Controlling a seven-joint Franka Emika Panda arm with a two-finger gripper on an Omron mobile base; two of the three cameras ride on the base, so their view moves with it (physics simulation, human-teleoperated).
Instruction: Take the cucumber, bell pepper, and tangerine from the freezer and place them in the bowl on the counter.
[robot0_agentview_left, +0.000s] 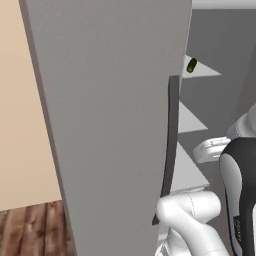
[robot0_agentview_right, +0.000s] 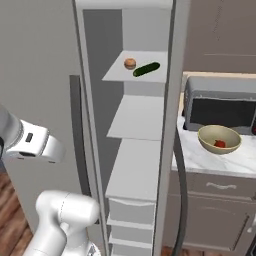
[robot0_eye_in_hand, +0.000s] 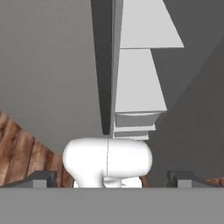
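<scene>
The freezer (robot0_agentview_right: 142, 125) stands open, its grey door (robot0_agentview_left: 110, 125) swung out with the long dark handle (robot0_agentview_left: 171, 145) along its edge. Beside it runs the marble counter (robot0_agentview_right: 220, 162) with a grey microwave (robot0_agentview_right: 220, 105) at the back. The bowl (robot0_agentview_right: 219, 139) sits in front of the microwave, the bell pepper (robot0_agentview_right: 220, 144) inside it. On the top freezer shelf the cucumber (robot0_agentview_right: 146, 69) lies just beside the tangerine (robot0_agentview_right: 130, 63). The gripper (robot0_eye_in_hand: 112, 179) is spread wide, holding nothing.
</scene>
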